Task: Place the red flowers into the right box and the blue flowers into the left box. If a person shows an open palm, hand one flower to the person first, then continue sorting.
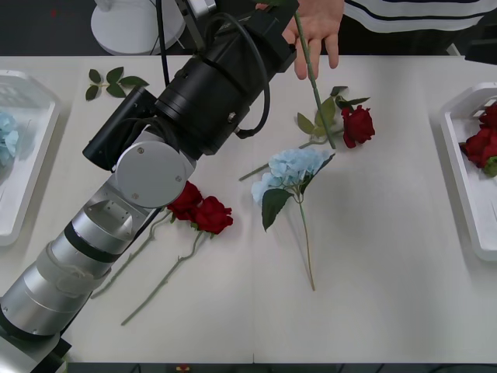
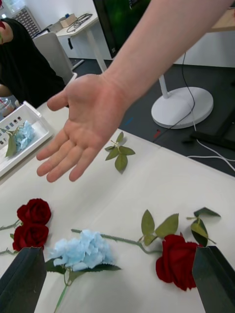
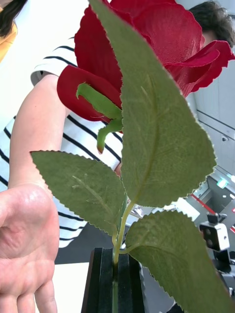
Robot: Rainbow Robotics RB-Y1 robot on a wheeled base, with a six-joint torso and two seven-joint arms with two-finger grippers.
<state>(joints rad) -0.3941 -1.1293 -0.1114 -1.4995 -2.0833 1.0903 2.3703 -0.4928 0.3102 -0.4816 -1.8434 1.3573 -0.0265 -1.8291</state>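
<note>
My left gripper [image 3: 115, 286] is shut on the stem of a red flower [image 3: 147, 44], raised at the table's far edge. Its stem [image 1: 311, 78] hangs down beside the person's open palm [image 1: 314, 27], and the hand [image 3: 24, 244] is close to the bloom. My right gripper [image 2: 117, 259] hovers open over the table. Below it lie a blue flower [image 2: 81, 249], one red rose [image 2: 178, 259] and two more roses [image 2: 32, 222]. The left box [image 1: 35, 167] holds a blue flower [image 1: 6, 136]. Red roses [image 1: 481, 140] lie in the right box [image 1: 466, 194].
A loose green leaf sprig [image 1: 112, 81] lies at the back left of the table. My left arm [image 1: 155, 155] stretches diagonally over the table's left half, above the two roses [image 1: 198, 206]. A white lamp base [image 2: 181, 105] stands on the floor beyond.
</note>
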